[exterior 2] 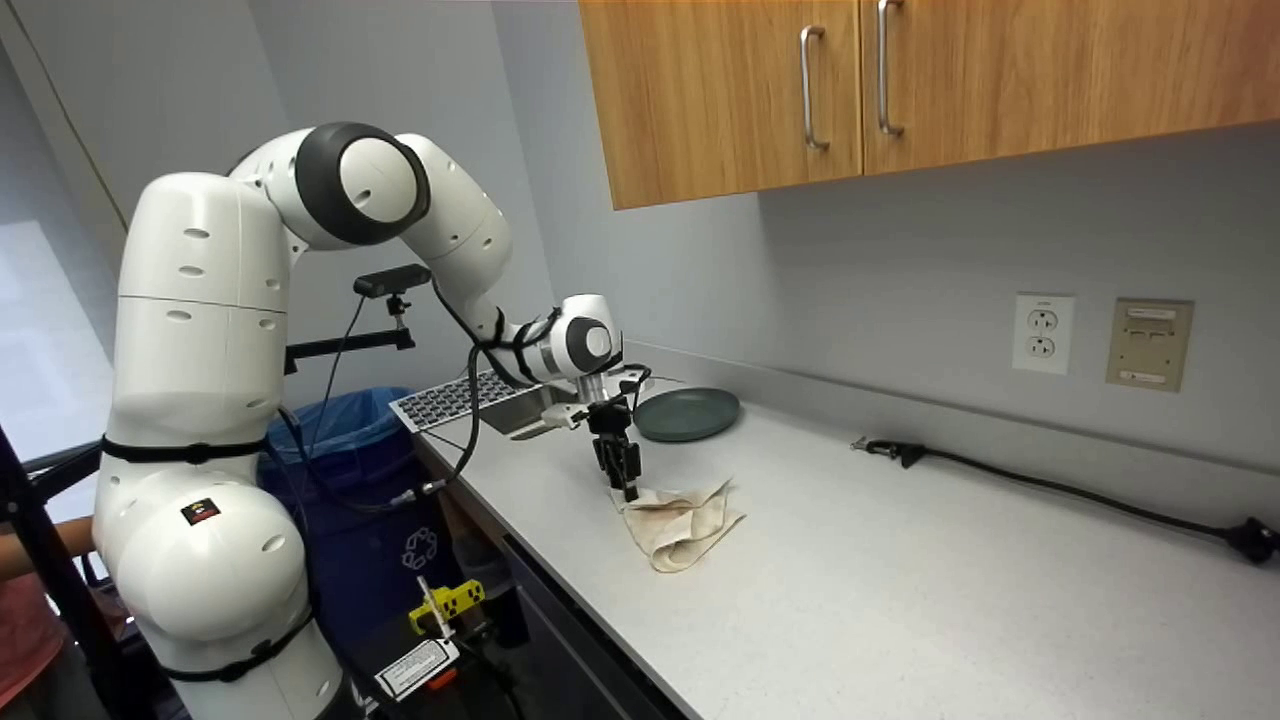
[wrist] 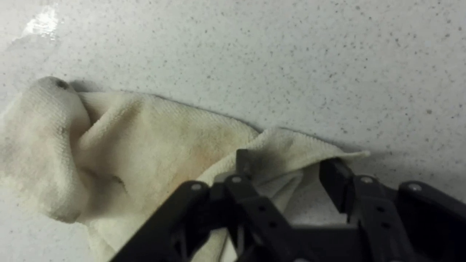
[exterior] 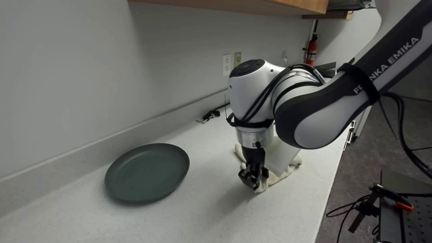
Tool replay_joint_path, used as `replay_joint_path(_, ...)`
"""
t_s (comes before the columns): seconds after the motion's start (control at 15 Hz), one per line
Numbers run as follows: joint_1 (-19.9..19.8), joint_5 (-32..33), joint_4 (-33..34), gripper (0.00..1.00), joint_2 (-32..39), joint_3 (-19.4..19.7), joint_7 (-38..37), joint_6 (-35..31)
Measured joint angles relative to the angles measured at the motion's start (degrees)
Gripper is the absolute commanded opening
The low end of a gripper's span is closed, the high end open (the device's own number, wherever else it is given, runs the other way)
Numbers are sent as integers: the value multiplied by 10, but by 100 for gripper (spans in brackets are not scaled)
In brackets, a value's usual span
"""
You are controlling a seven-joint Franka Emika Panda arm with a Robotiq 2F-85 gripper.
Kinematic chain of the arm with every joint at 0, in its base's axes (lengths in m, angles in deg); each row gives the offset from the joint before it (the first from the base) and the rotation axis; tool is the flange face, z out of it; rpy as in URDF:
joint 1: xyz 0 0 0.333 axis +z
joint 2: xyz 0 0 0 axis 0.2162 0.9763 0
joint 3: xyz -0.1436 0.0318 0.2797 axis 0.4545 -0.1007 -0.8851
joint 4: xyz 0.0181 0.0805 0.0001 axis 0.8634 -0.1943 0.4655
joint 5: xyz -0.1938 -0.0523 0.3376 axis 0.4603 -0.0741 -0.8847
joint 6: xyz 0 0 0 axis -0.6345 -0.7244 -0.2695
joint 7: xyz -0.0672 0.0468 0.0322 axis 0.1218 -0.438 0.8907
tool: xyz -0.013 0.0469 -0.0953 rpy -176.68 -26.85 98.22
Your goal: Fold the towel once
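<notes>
The cream towel (exterior 2: 680, 525) lies crumpled on the counter, with an edge folded over in places. It also shows in the wrist view (wrist: 164, 142) and, partly hidden behind the arm, in an exterior view (exterior: 285, 173). My gripper (wrist: 287, 165) points down at one corner of the towel. Its two fingers are apart, with a flap of towel between and just beyond the tips. One finger is over the towel, and the other is beside the pointed corner. The gripper is low at the counter in both exterior views (exterior: 254, 179) (exterior 2: 622, 478).
A dark green plate (exterior: 147, 172) lies on the counter near the wall. A black cable (exterior 2: 1060, 493) with a small clamp lies along the backsplash. A wooden cabinet (exterior 2: 730, 100) hangs above. The counter's front edge drops off beside a blue bin (exterior 2: 360, 540).
</notes>
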Motion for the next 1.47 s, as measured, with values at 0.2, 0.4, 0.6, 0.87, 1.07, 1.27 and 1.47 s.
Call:
replay_joint_path(0.2, -1, 0, 2, 100, -2, 7, 18, 1)
replay_joint_path(0.4, -1, 0, 3, 100, -9, 14, 23, 1)
replay_joint_path(0.6, -2, 0, 1, 100, -23, 24, 22, 1)
replay_joint_path(0.87, -10, 1, -13, 100, -54, 41, 16, 1)
replay_joint_path(1.07, -25, 0, -36, 100, -93, 48, 2, 6)
replay_joint_path(1.27, -47, -1, -65, 100, -140, 48, -7, 15)
replay_joint_path(1.47, -73, -3, -94, 100, -182, 49, -11, 15)
